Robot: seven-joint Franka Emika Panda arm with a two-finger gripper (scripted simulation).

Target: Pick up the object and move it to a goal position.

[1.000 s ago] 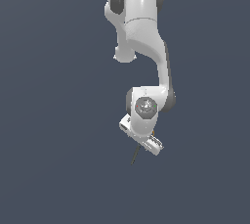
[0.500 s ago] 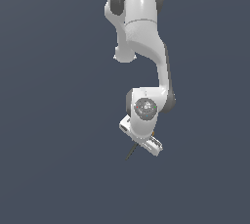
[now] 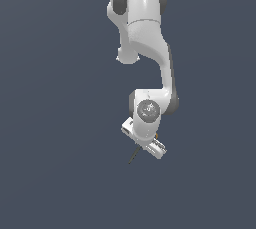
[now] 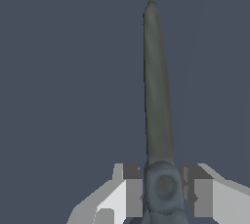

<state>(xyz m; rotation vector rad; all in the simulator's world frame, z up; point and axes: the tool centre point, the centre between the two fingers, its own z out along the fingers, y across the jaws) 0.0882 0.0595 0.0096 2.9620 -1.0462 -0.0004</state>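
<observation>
Exterior view shows only a flat, dark blue-grey backdrop all round; no bench edge, wall or floor line can be made out. Against it the white arm hangs down from the upper edge, its wrist folded over the gripper. A thin dark sliver of the scissors pokes out below the hand, slanting toward the exterior view's left, and a speck of orange shows beside the wrist; the handles themselves are hidden there.

Wrist view gives what the other cannot: the jaws pinch the scissors near the pivot, one grey pad on each side, touching it. The long dark blades run straight away from the gripper, closed together and tapering to a point, with only plain backdrop behind them.
</observation>
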